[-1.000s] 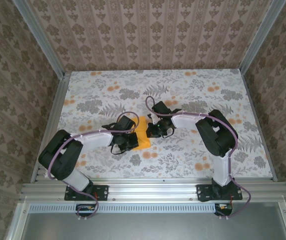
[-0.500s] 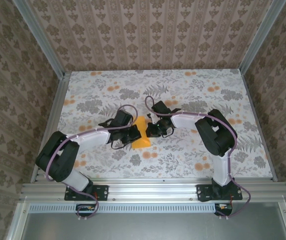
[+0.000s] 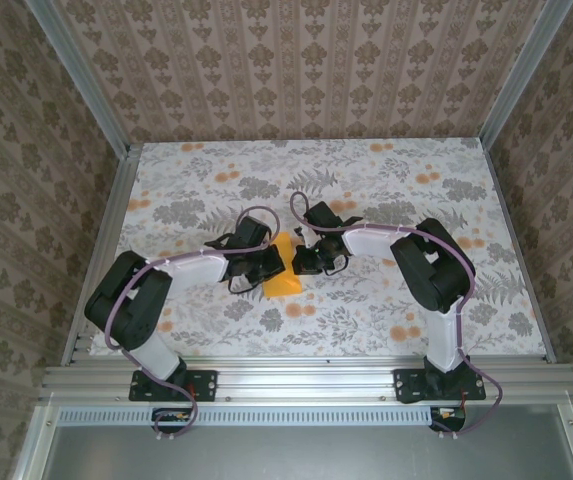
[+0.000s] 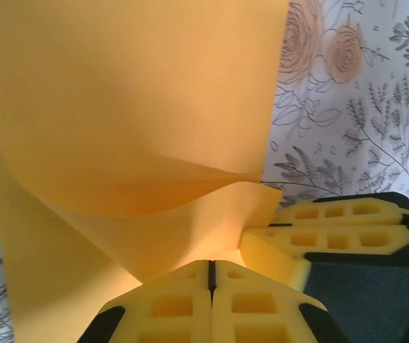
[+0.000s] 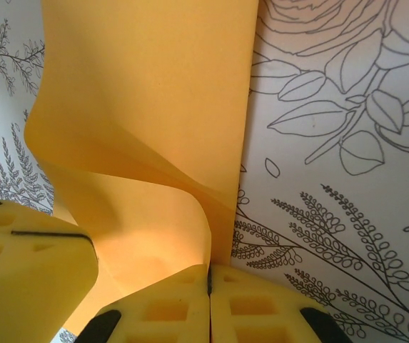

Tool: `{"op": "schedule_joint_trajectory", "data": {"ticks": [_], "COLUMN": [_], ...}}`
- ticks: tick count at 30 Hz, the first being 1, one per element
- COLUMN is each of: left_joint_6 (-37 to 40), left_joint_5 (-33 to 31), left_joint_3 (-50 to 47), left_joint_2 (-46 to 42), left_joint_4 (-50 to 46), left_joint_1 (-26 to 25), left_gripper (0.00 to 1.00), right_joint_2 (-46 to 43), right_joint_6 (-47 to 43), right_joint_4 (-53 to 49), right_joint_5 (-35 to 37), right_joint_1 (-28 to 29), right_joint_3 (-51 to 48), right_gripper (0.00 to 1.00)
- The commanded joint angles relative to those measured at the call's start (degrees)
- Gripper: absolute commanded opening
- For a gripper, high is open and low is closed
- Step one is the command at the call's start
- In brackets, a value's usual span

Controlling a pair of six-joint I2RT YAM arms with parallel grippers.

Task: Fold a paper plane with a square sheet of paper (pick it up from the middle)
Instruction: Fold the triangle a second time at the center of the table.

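The square sheet of paper (image 3: 284, 276) is bright orange and lies mid-table between both grippers, partly curled up. In the left wrist view the paper (image 4: 133, 107) rises as a bent flap that runs down to the seam of my left gripper (image 4: 210, 263), whose yellow foam jaws are shut on it. The right gripper's fingers (image 4: 332, 230) sit close by on the right. In the right wrist view the paper (image 5: 154, 93) curls and its edge enters my right gripper (image 5: 209, 268), which is shut on it. From above, the left gripper (image 3: 262, 268) and right gripper (image 3: 307, 262) flank the sheet.
The table (image 3: 386, 190) has a grey and orange flower print. Patterned walls and aluminium posts (image 3: 101, 205) enclose it on three sides. Both arms bend inward toward the middle, their bases at the near rail (image 3: 306, 380).
My left gripper has moved a little forward and right, closer to the right gripper, and the orange sheet now looks narrower from above. The right arm has stayed put.
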Motion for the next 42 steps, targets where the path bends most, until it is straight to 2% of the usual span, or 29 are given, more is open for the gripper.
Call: {"op": "schedule_joint_trajectory", "data": {"ticks": [1, 16, 19, 22, 27, 33, 38, 42], "left_joint_6": [-0.66, -2.23, -2.74, -3.03, -2.95, -2.61, -2.67, -2.99], "left_joint_5": [-2.56, -4.28, -4.32, -4.37, -4.54, -4.31, -4.36, -4.37], "left_joint_3": [1.07, 0.84, 0.63, 0.19, -0.08, 0.0, -0.36, -0.56], "left_joint_2": [0.83, 3.48, 3.83, 3.96, 3.82, 3.85, 3.89, 3.93], "left_joint_4": [-3.22, -5.82, -6.8, -6.98, -7.19, -6.91, -6.76, -6.5], "left_joint_1": [0.34, 0.39, 0.34, 0.38, 0.21, -0.05, -0.19, -0.17], "left_gripper": [0.04, 0.03, 0.03, 0.02, 0.02, 0.02, 0.02, 0.02], "right_joint_2": [3.22, 3.91, 3.45, 0.74, -7.09, -9.76, -6.74, -3.87], "right_joint_6": [-1.0, -1.09, -0.24, 1.71, 3.26, 4.47, 6.1, 6.57], "right_joint_4": [-2.84, -4.43, -5.58, -6.14, -7.16, -8.1, -7.51, -7.65], "right_joint_5": [2.45, 3.16, 2.75, 2.2, 3.86, 1.59, -0.49, -1.84], "right_joint_1": [0.04, 0.0, 0.0, -0.09, -0.59, 0.88, 3.01, 3.85], "right_joint_3": [-0.18, 0.79, 1.7, 2.69, 2.41, 0.23, 0.83, 2.15], "right_gripper": [0.08, 0.08, 0.1, 0.18, 0.21, 0.16, 0.1, 0.09]}}
